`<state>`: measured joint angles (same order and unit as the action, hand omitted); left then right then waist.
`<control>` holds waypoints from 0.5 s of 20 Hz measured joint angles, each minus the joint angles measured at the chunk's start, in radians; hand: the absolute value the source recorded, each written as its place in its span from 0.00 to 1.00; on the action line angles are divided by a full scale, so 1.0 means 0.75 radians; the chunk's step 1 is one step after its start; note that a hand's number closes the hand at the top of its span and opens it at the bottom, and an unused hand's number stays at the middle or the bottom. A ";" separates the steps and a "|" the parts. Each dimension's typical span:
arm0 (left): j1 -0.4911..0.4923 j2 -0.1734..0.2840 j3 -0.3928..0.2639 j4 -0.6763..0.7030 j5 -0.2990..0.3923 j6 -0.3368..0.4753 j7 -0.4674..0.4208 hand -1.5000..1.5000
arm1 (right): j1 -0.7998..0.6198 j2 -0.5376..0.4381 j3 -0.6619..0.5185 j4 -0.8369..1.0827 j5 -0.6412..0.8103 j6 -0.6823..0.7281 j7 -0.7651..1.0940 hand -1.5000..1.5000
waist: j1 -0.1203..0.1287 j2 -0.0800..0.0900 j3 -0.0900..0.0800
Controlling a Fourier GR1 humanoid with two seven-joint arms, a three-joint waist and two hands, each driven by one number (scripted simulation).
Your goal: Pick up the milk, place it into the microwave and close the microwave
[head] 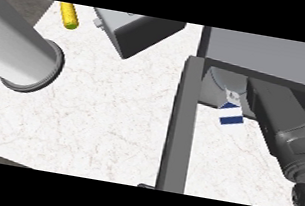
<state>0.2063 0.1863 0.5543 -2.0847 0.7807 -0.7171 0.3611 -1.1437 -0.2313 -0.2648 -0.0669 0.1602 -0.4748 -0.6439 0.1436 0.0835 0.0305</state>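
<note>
Head view of the white marbled table (108, 118). The grey box-shaped microwave (275, 57) stands at the table's far right corner, its dark grey door (181, 130) swung wide and seen edge-on, so that the cavity stays clear for loading. The right forearm (285, 132) reaches from the near right edge into the opening. The right hand itself is hidden inside the cavity, and whether its fingers are together or apart cannot be told. The white-and-blue milk carton (230, 113) shows just at the mouth of the microwave, beside the end of the forearm; only a small part of it is visible, so it is unclear whether it rests on the cavity floor or is carried. The step in hand is judged to be the placing of the milk; the door is not yet closed. A white cylindrical object stands at the far left of the table; the left forearm is out of view. A yellow rod-shaped object (69, 16) and a grey angular box (133, 33) sit along the far edge.
</note>
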 measured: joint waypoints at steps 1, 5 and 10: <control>0.007 -0.015 -0.002 0.002 -0.011 -0.011 -0.010 0.00 | 0.000 0.002 -0.001 0.001 -0.002 0.011 0.002 0.00 | -0.006 -0.003 -0.002; 0.025 -0.077 -0.054 0.005 -0.054 -0.062 -0.032 0.00 | 0.018 -0.003 0.002 0.005 -0.002 0.089 0.004 0.00 | -0.043 -0.026 -0.015; 0.048 -0.133 -0.130 0.036 -0.098 -0.155 -0.049 0.00 | 0.063 -0.014 -0.028 -0.015 -0.039 0.306 -0.032 0.00 | -0.089 -0.052 -0.029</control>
<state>0.2424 0.0866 0.4571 -2.0580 0.7072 -0.8331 0.3241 -1.0963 -0.2415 -0.2858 -0.0779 0.1308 -0.2452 -0.6679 0.0772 0.0443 0.0090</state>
